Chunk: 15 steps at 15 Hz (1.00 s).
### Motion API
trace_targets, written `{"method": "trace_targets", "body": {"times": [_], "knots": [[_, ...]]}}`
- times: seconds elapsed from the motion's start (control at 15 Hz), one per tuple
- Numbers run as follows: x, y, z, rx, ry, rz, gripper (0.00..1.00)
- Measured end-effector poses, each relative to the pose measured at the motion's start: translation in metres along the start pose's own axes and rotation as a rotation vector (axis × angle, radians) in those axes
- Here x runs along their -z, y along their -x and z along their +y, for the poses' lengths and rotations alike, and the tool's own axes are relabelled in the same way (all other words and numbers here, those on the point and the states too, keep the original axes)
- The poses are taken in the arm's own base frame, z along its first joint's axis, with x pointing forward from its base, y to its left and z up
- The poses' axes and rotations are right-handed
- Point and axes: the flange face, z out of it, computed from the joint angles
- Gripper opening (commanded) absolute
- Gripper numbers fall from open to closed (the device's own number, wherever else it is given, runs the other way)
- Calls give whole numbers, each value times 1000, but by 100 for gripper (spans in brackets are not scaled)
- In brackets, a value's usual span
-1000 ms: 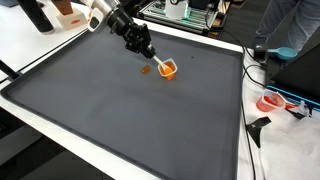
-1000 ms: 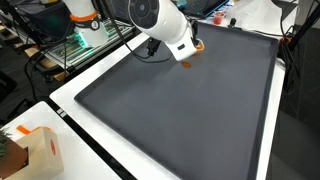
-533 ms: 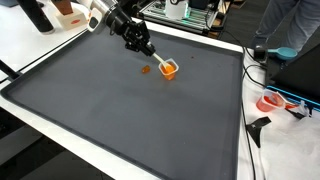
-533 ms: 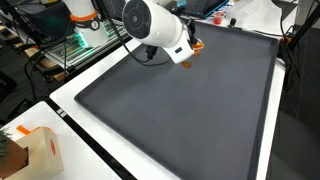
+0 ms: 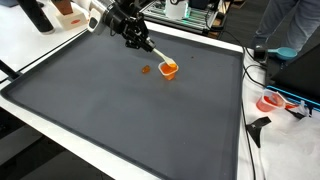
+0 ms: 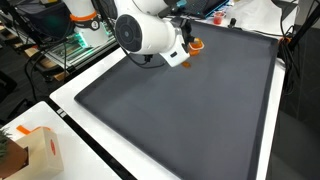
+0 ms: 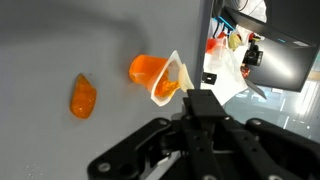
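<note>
Your gripper [image 5: 146,46] hangs just beside the orange cup [image 5: 168,69], on the side of the cup towards the mat's far edge in an exterior view. In the wrist view the gripper [image 7: 200,98] is a dark mass of fingers and links right under the cup [image 7: 155,78]. The claw is nearly closed and pinches the handle of a white spoon.

The cup stands upright on the dark mat [image 5: 120,110], close to the mat's far edge. Its mouth is turned upwards and shows a pale, whitish rim and lining. Something orange can be made out inside. In an exterior view a thin pale streak [image 5: 156,55] runs from the cup up to the gripper: it is the white spoon.

A small orange piece [image 5: 146,70] lies flat on the mat near the cup, clear of it and on the closed-bottom side in the wrist view [image 7: 82,95]. In an exterior view the cup [image 6: 197,44] peeks out just beyond the arm's big white joint [image 6: 145,32].

Well apart from the cup, off the mat, a red-and-white round container [image 5: 270,101] sits on the white surface. A brown cardboard box [image 6: 35,150], also well apart from the cup, carries an orange mark [image 6: 21,129] too small to read.
</note>
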Motion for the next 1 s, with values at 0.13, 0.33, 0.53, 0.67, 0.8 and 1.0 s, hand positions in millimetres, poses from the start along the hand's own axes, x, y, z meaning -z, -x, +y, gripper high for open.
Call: {"method": "trace_targets", "body": {"times": [0.13,0.33,0.53,0.67,0.8,1.0], "knots": [[2,2,3,-4,-13,0,3],[3,3,8,-13,-19,-2,3],[5,3,12,-21,-13,2,3],[7,1,13,-26,-3,8,3],[6,-2,13,-35,14,15,3],[2,-6,11,-49,42,21,3]]}}
